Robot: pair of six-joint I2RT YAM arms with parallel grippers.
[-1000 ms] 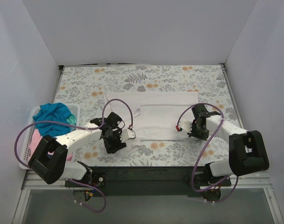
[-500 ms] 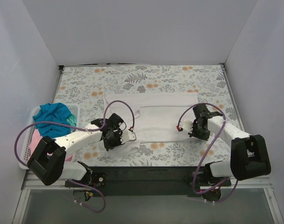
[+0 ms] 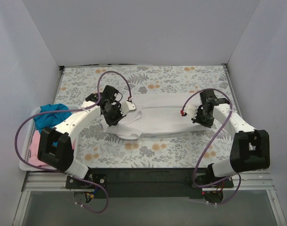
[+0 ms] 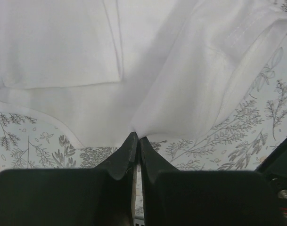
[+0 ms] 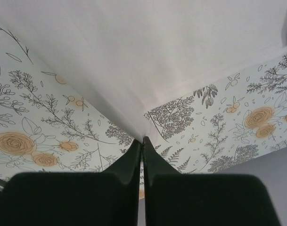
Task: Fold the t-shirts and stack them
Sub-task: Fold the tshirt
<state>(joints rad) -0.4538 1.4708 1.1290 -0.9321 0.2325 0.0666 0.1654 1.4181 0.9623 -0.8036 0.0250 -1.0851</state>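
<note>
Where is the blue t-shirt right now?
In the top view, the teal-blue t-shirt lies bunched in the white basket at the left edge of the table, just beyond a pink shirt.

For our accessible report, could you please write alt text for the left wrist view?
The left gripper is shut on a pinched fold of the white t-shirt, whose cloth fans out from the pinch across the upper frame. The floral table cover shows below and to the right.

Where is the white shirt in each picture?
Top view: the white t-shirt lies across the middle.
Left wrist view: white t-shirt fills the top, pinched by the left hand.
Right wrist view: white t-shirt fills the top, pinched by the right hand.
Shared landmark: the floral table cover under it.
</note>
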